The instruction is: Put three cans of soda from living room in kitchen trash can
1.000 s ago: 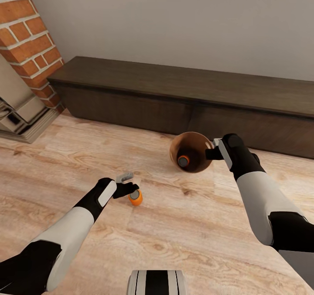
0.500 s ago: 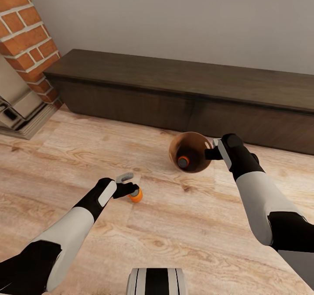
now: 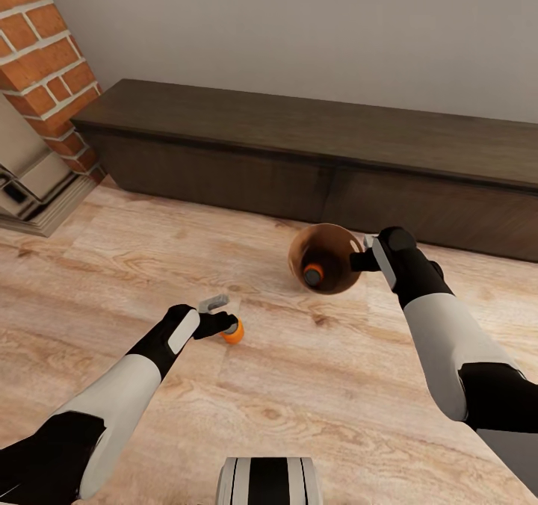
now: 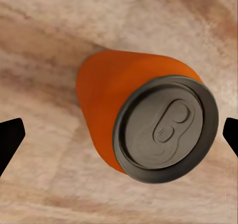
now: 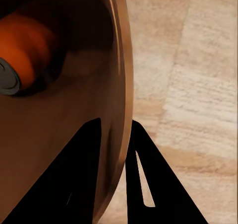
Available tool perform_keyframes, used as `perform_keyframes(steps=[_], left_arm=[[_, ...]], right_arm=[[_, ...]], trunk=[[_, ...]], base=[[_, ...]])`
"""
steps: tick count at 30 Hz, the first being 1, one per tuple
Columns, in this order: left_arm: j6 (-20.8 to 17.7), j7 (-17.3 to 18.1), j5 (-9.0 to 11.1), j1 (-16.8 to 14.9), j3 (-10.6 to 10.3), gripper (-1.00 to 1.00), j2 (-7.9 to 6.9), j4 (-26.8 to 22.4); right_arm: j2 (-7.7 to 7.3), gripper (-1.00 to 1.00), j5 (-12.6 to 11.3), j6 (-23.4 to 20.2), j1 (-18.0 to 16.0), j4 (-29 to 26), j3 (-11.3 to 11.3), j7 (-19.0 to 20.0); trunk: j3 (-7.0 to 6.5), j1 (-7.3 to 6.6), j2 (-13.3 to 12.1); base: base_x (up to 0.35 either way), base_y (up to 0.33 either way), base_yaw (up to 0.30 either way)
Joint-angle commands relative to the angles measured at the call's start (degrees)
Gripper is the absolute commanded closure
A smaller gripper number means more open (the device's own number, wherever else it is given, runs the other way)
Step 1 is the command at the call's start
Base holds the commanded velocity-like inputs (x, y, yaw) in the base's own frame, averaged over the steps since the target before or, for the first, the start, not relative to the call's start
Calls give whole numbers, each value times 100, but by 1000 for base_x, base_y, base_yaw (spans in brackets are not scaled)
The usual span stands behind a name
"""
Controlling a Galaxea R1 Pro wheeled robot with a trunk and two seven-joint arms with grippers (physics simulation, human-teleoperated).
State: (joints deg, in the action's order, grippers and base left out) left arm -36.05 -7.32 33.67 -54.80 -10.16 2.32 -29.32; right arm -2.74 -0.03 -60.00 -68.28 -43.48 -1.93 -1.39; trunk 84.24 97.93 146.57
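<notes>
An orange can (image 4: 144, 117) lies on the wood floor (image 3: 314, 385) between the left tool's (image 3: 221, 315) spread fingers. It looks light, smooth and prone to roll; grip across its body. The right tool (image 3: 362, 255) pinches the bucket's (image 3: 329, 249) rim, another can (image 3: 313, 274) inside.

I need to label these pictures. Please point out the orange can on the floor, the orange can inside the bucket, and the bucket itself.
Floor can (image 4: 106, 97), left wrist view: orange side wall.
Can in bucket (image 3: 313, 274), head view: orange body.
Bucket (image 5: 116, 65), right wrist view: rim.
</notes>
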Motion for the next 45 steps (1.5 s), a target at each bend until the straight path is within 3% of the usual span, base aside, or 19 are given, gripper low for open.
perform_keyframes(steps=[1,22,28,36,40,45], left_arm=[[6,4,0,-4,-4,-100,4,6],[10,15,4,-4,-4,-100,7,6],[10,14,8,-4,-77,-100,145,6],[10,13,8,-9,-91,-100,179,6],[10,17,8,-11,-91,-100,181,6],[23,14,8,-8,-92,-100,181,6]], right_arm=[[2,100,-41,0,5,120,9,43],[37,100,-41,0,8,120,-35,43],[34,100,-36,0,8,120,-36,43],[36,100,-35,0,8,120,-36,44],[36,100,-33,0,8,120,-39,43],[37,100,-33,0,8,120,-42,43]], trunk=[[3,13,-2],[3,13,-2],[3,13,-2],[3,13,-2],[92,23,3],[92,23,3]], base=[[0,0,0],[0,0,0],[0,0,0],[0,0,0],[0,0,0],[0,0,0]])
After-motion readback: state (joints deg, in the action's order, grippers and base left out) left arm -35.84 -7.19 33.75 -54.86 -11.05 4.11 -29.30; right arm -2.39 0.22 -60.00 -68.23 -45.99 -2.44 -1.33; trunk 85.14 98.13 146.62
